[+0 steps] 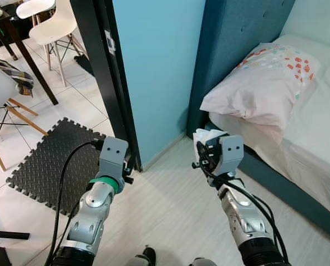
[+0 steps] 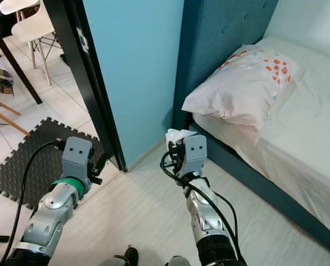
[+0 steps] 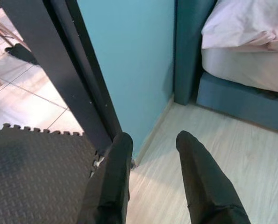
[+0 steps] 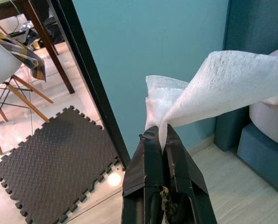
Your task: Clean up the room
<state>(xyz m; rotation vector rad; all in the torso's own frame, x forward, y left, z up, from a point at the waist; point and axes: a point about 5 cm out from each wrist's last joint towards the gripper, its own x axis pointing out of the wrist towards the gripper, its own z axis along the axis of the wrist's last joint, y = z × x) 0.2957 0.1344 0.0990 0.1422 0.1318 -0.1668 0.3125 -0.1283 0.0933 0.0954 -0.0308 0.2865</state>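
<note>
Far left: white chairs on tile, beyond a black doorframe. A dark foam mat lies on the tile just outside the doorway. Left gripper is raised over the pale wood floor near the doorframe base, fingers parted with a clear gap, nothing between them. Centre: teal wall. Right gripper is raised beside the bed corner, fingers pressed together on a crumpled white tissue; the tissue stands up out of the fingertips, off the floor. Right: blue headboard, and a bed with a pale pillow, dotted in red, lying at its head end.
</note>
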